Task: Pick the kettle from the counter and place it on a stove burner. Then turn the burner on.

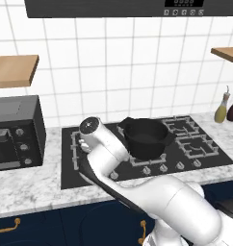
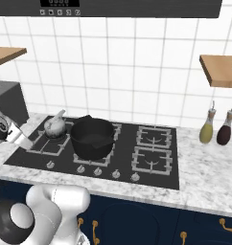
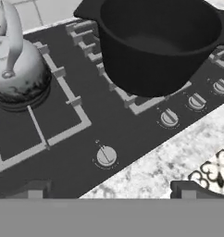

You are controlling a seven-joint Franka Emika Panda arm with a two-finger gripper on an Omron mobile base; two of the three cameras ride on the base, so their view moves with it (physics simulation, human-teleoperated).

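Knob point(image 3: 106, 156) nearest, kettle point(image 3: 16, 69) beyond, black pot point(image 3: 155, 41) alongside.

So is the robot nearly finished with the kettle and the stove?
Partly. Done: the kettle already sits on the far-left stove burner, not on the counter. In hand: the open, empty pincer hovers over the cooktop's front edge, near the leftmost knob. Left: turning that burner on; no flame shows. The black pot sits on the next grate.
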